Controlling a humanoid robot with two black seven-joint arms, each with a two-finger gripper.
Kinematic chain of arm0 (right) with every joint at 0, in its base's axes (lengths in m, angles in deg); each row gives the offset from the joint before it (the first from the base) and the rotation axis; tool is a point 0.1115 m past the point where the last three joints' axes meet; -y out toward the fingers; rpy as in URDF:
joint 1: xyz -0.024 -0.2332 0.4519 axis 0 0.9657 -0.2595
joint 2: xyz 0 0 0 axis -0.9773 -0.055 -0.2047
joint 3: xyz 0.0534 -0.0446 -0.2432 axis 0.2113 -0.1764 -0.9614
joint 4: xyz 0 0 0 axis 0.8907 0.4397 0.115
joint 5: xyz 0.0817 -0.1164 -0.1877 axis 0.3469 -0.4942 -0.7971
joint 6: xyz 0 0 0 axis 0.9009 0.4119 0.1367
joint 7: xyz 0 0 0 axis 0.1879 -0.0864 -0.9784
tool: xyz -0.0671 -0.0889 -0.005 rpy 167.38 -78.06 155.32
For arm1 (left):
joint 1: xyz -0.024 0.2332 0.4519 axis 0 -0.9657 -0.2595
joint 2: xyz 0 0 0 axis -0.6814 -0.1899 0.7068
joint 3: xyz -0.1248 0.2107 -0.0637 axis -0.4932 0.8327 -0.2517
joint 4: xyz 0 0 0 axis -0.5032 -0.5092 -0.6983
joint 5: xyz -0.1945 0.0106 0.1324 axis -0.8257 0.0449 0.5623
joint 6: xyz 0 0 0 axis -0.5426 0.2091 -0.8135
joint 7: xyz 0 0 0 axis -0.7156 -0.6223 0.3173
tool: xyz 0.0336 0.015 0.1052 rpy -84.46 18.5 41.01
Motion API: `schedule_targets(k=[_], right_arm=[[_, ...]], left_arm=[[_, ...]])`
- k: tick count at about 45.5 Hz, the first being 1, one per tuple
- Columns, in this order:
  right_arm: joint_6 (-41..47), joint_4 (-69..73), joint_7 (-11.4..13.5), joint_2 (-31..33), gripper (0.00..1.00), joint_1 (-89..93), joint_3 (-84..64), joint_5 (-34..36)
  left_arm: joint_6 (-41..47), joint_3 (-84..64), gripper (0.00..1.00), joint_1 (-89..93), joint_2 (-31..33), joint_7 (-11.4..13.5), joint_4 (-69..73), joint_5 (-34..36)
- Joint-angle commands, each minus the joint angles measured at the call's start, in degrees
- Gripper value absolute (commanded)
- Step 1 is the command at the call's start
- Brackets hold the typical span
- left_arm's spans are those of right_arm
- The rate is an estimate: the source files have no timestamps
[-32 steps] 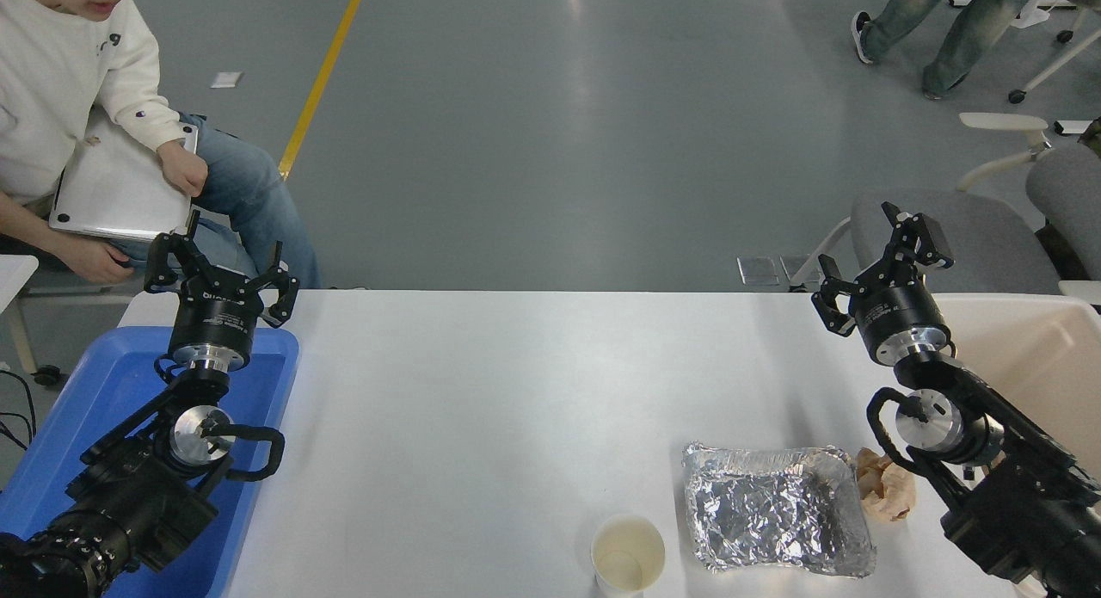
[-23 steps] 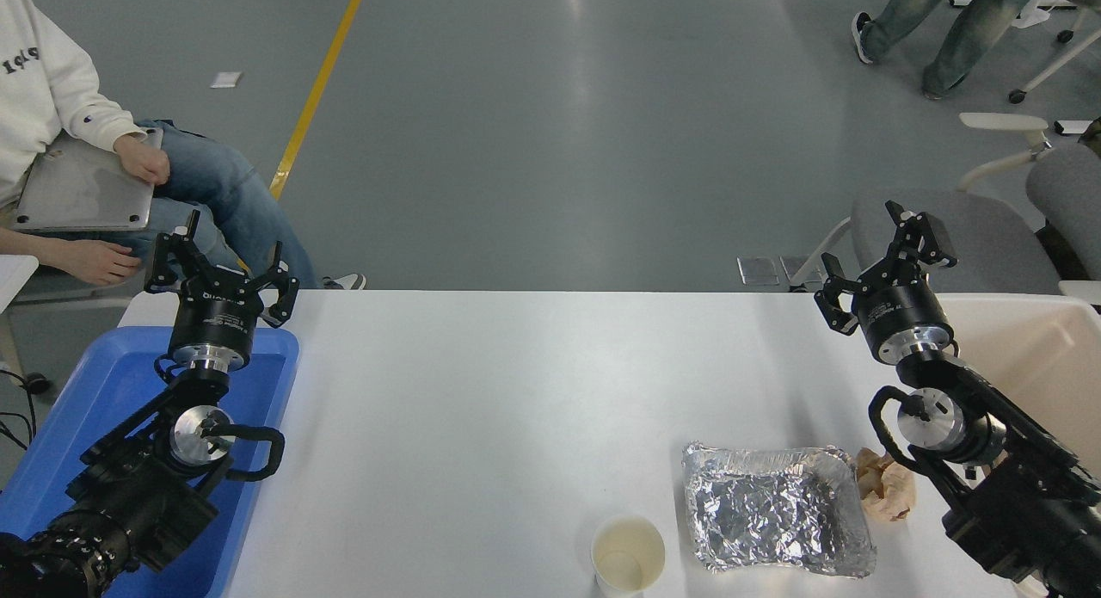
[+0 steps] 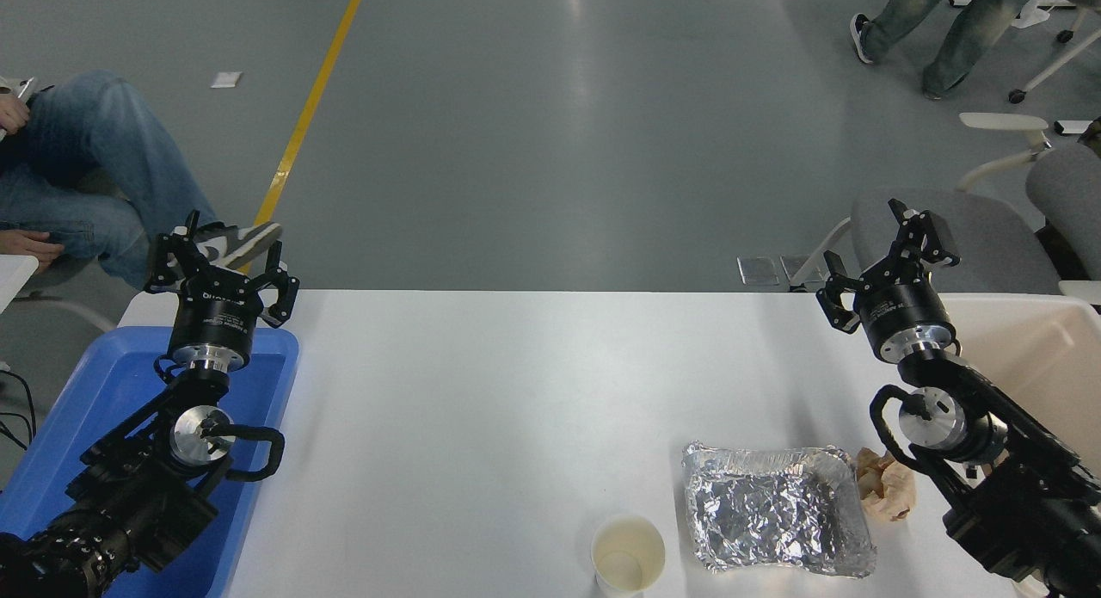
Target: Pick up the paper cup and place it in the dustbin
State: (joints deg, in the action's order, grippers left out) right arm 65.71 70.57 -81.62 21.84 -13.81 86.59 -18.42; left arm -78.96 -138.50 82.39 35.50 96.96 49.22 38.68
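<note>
The right gripper [image 3: 886, 252] is hanging wide open and empty at two o'clock, beside the dustbin [image 3: 1032, 344]. The paper cup [image 3: 628, 554] is sitting upright at six o'clock. The left gripper [image 3: 222, 261] is idling open at nine.

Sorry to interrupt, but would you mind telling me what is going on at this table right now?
Nothing is being held yet. The right gripper is raised with open jaws at the table's far right, beside the dustbin. The paper cup stands upright and untouched at the near edge, left of a foil tray and a crumpled brown paper wad. The left gripper is parked, open, over the blue tray.
</note>
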Motion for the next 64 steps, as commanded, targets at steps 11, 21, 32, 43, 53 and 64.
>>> schedule_targets(k=[11,21,32,43,53,64], right_arm=[[-0.03,-0.09,0.24,0.09,1.00,-0.76,-0.15,2.44],[0.14,0.35,0.24,2.20,1.00,-0.32,-1.03,2.88],[0.49,1.23,-0.02,12.38,1.00,-6.64,-17.97,8.58],[0.85,1.84,-0.02,22.77,1.00,-25.88,-57.87,14.30],[1.11,8.87,-0.11,25.67,1.00,-39.85,-83.00,14.30],[1.20,10.55,-0.02,19.87,1.00,-57.26,-112.10,14.30]], left_arm=[[0.00,0.00,0.99,-0.02,0.00,-0.09,0.03,0.00],[0.00,0.00,0.99,-0.02,0.00,0.00,0.03,0.00],[0.00,0.00,0.99,-0.02,0.00,0.00,0.03,0.00],[0.00,0.00,0.99,-0.02,0.00,-0.09,0.03,0.00],[0.00,0.00,0.99,0.07,0.00,0.00,-0.06,0.00],[0.00,0.00,0.99,0.07,0.00,0.00,-0.06,0.00]])
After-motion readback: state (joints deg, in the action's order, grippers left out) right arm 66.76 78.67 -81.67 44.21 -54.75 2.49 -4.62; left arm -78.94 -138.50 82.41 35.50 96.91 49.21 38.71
